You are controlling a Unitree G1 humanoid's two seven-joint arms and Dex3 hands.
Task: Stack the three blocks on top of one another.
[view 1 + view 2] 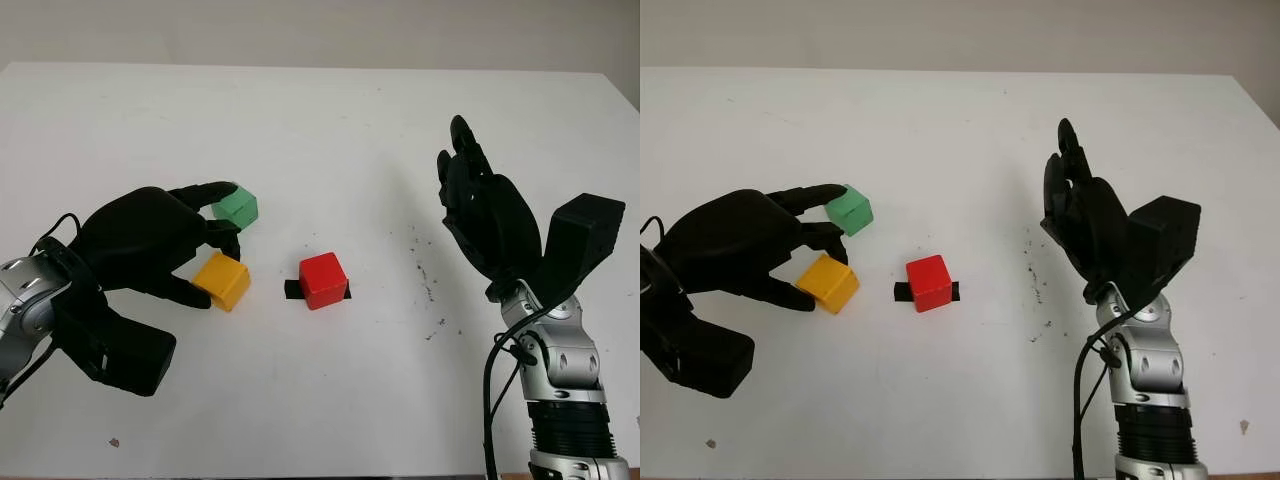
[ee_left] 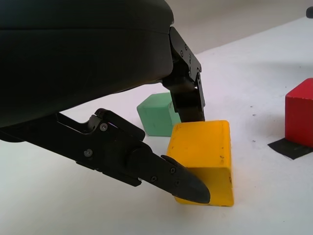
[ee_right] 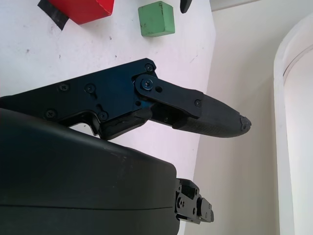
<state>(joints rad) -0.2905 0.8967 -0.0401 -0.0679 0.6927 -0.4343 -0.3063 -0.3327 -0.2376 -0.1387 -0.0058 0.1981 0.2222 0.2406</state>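
My left hand [image 1: 150, 245] and right hand [image 1: 485, 215] are matte black shells with screwed finger links, on silver-grey jointed wrists [image 1: 560, 365] trailing thin black cables [image 1: 490, 400].

Bright, even light floods the white table [image 1: 320, 110], soft and diffuse with no hard glare. Shadows stay faint: a pale grey smudge sits left of the right hand, and a thin dark edge hugs the red block [image 1: 324, 280]. The head views are crisp from front to back. In the left wrist view the yellow block [image 2: 203, 159] is sharp, while the hand's black shell looms close and soft, swallowing detail in darkness. In the right wrist view the background wall washes out pale, and the green block [image 3: 156, 19] holds clean edges
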